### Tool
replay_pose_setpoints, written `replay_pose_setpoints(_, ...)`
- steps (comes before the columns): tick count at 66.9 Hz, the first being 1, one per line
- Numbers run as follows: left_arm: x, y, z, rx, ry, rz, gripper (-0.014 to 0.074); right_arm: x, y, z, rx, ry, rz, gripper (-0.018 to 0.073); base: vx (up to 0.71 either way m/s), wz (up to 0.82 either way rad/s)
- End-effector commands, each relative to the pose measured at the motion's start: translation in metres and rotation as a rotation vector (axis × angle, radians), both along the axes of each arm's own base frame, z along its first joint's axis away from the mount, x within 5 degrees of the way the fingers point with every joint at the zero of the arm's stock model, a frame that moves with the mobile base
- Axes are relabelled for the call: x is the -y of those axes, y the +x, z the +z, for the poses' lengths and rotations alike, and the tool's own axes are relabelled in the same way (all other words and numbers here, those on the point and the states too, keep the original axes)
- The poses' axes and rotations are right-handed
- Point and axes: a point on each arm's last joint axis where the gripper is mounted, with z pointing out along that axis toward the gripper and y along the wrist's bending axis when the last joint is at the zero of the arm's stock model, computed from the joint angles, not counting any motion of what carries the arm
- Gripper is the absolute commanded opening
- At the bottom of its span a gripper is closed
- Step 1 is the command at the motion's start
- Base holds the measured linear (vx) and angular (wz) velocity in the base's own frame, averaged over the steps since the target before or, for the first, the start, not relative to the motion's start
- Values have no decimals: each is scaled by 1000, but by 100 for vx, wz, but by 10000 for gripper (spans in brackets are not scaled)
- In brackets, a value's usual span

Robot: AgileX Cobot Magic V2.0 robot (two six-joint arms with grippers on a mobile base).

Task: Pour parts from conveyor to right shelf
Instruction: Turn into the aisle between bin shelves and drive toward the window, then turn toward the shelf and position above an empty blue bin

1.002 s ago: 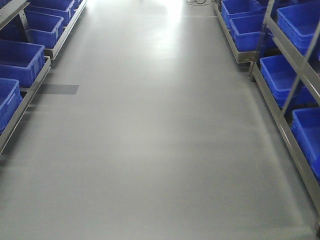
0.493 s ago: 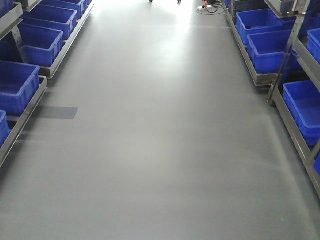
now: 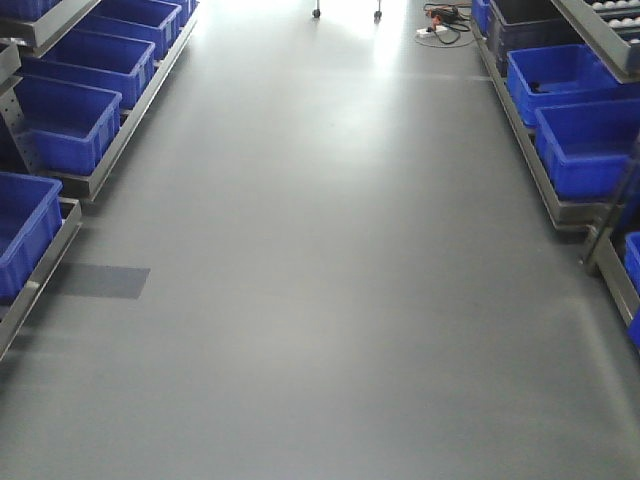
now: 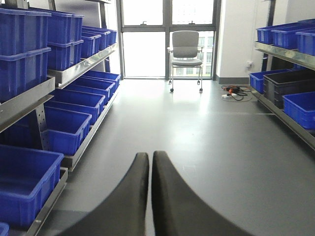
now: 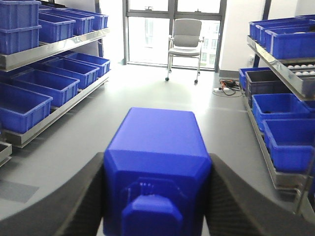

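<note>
Blue part (image 5: 157, 142) sits clamped in our right tool (image 5: 157, 164), its small square knob facing the wrist camera. The dark fingers (image 5: 78, 201) press against its left and right sides. Our left tool (image 4: 149, 162) is narrow: its two dark fingers touch along their length with nothing between them. Both tools hang over the grey floor (image 3: 320, 250) of an aisle.

Along the right side runs the right shelf (image 5: 278, 66), a steel rack. White rollers show on its upper level, and blue bins (image 5: 290, 142) stand on its low level, with one dark bin (image 5: 263, 81) farther off. The part is well apart from that shelf, over the middle of the aisle.

On the left, the left shelf (image 4: 29, 101) carries more blue bins. At the far end we see an office chair (image 4: 186, 49) before a bright window (image 4: 145, 46). A tangle of cable (image 4: 234, 91) lies on the floor near the right shelf. A darker rectangular patch (image 3: 100, 280) marks the floor beside the left shelf.
</note>
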Motion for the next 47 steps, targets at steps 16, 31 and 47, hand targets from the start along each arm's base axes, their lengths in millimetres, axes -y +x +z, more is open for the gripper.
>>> replay_pose_setpoints(16, 0, -2, 16, 103, -12, 0, -6, 2, -1, 16, 93, 2, -20, -9, 60, 10)
replay_pose_setpoints(31, 0, -2, 16, 103, -12, 0, -6, 2, -1, 16, 93, 2, -20, -9, 56, 8)
replay_pose_setpoints(47, 0, -2, 16, 103, -12, 0, -6, 2, -1, 16, 93, 2, -20, -9, 52, 2)
